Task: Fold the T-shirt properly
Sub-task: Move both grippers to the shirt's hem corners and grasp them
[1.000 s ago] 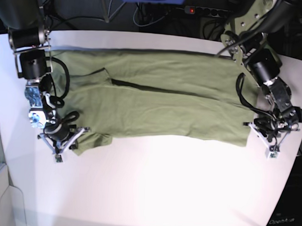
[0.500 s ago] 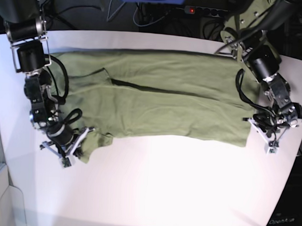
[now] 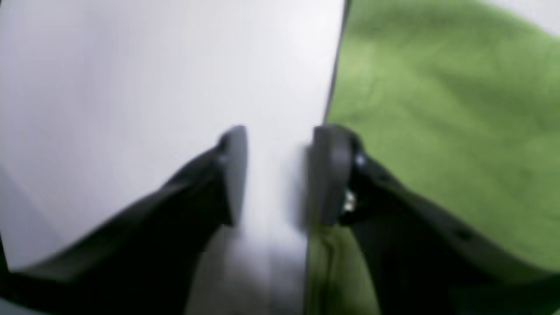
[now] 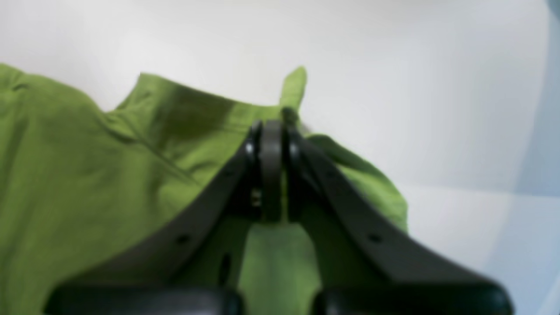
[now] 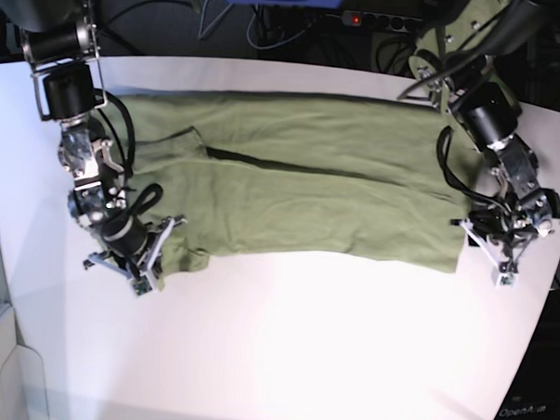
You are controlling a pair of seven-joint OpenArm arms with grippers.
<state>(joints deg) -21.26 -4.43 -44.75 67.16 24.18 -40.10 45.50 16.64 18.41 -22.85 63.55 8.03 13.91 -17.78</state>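
Observation:
The olive-green T-shirt [image 5: 290, 192] lies spread lengthwise across the white table [image 5: 302, 350], partly folded along its length. In the base view my right gripper [image 5: 150, 262] is at the shirt's near-left corner. The right wrist view shows this gripper [image 4: 271, 127] shut on a pinched fold of T-shirt [image 4: 87, 175], with a tip of cloth sticking out past the fingers. My left gripper [image 5: 481, 245] hovers at the shirt's right edge. In the left wrist view this gripper [image 3: 278, 175] is open over bare table, and the T-shirt [image 3: 446, 109] edge runs beside one fingertip [image 3: 330, 175].
The table's right edge [image 5: 545, 305] runs close past the left arm. Behind the table's far edge lie cables and a power strip [image 5: 386, 21]. A grey panel [image 5: 3, 375] shows at the lower left corner.
My left gripper has opened beside the shirt's right edge. My right gripper, still shut on the cloth, has swung and shifted slightly right, dragging the left corner inward.

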